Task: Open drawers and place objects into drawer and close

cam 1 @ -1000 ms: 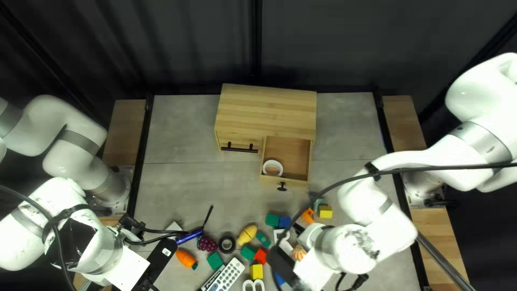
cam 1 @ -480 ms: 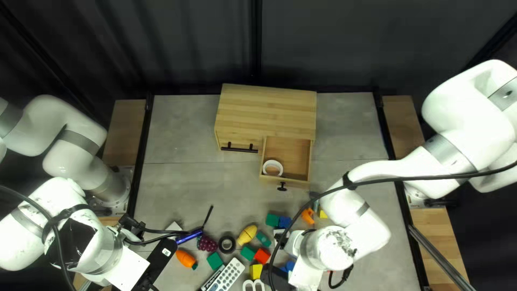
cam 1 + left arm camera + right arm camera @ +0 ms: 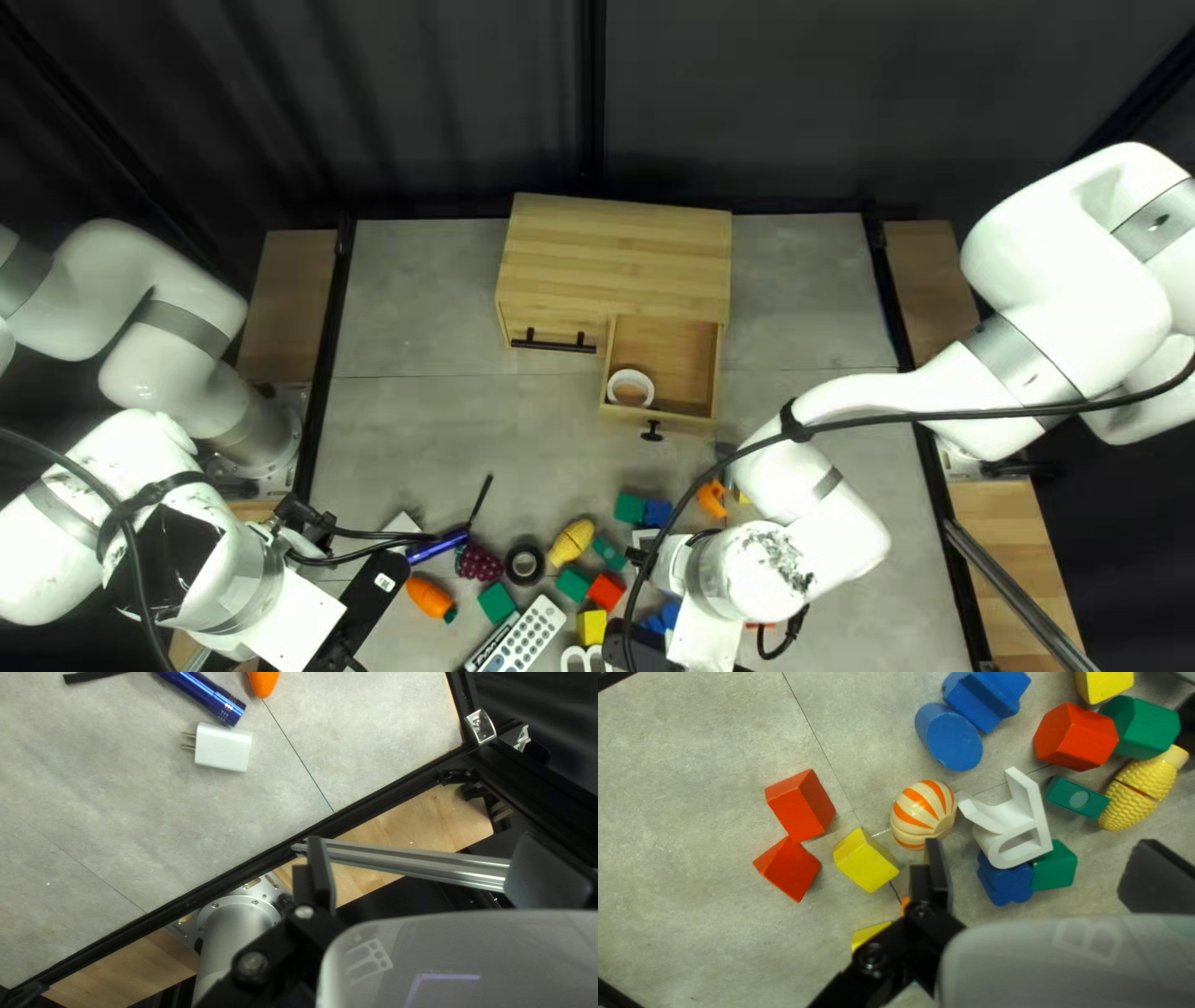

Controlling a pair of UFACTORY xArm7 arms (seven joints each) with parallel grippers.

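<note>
The wooden cabinet (image 3: pixel 616 255) has its right drawer (image 3: pixel 666 349) pulled out, with a white ring (image 3: pixel 631 375) inside. My left gripper (image 3: pixel 371 597) is at the lower left of the top left view; in the left wrist view the same gripper (image 3: pixel 430 852) is open and empty. My right gripper (image 3: pixel 641 645) hangs over the scattered objects; in the right wrist view this gripper (image 3: pixel 1041 852) is open, holding nothing. Between and ahead of its fingers are a white shape (image 3: pixel 1005 827), a blue block (image 3: pixel 1005 880) and a green block (image 3: pixel 1055 868). An orange-striped ball (image 3: pixel 923 814) lies just beyond one fingertip.
Near the left gripper are a blue flashlight (image 3: pixel 436 548) and a white plug adapter (image 3: pixel 223 748). Mid-table lie a toy carrot (image 3: pixel 430 599), black ring (image 3: pixel 524 564), remote (image 3: pixel 525 635), toy corn (image 3: pixel 571 541) and several blocks. A cable (image 3: pixel 946 413) crosses above the right arm.
The right arm has swung left in the top left view, carrying its open gripper over the scattered objects. The left arm, cabinet, drawer and white ring have not moved.
</note>
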